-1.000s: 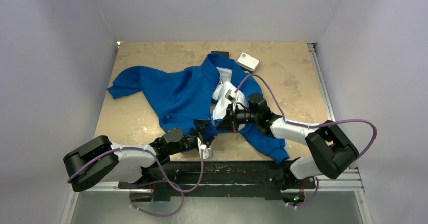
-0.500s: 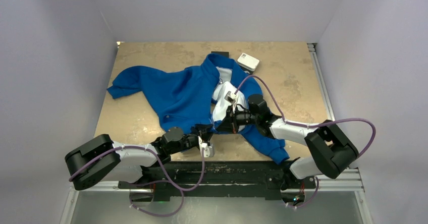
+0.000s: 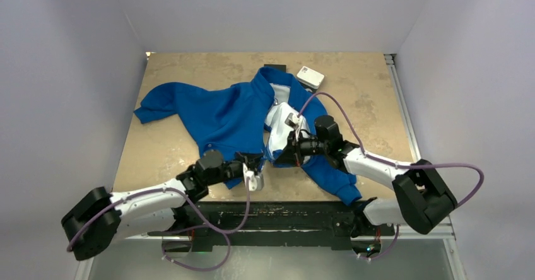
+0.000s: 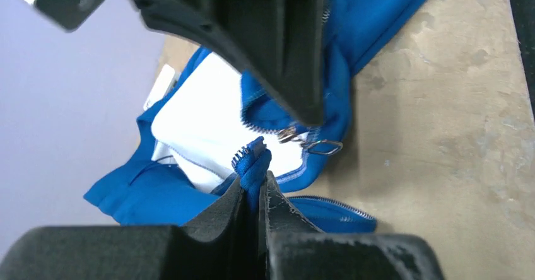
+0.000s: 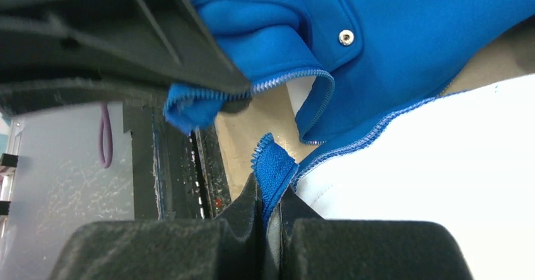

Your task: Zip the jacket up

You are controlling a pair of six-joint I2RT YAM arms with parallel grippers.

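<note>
- Left gripper point(image 4: 257, 185) has risen a little and snapped closed since a second ago. It now pinches a zipper-tape end of the jacket point(image 3: 221, 119).
- Right gripper point(image 5: 270, 195) is clamped tight on the other bottom corner of the front edge, white lining just beside it.
- Silvery slider point(image 4: 310, 144) hangs just past the left fingertips.
- Jacket is spread on the table point(image 3: 366, 97), front open.
- Step: lining up the two bottom ends — nothing mated yet, I'd say.
- Next move needs one tape end fed squarely into the slider — slack fabric may twist.
- White box point(image 3: 310, 77) sits near the collar at the far edge.
</note>
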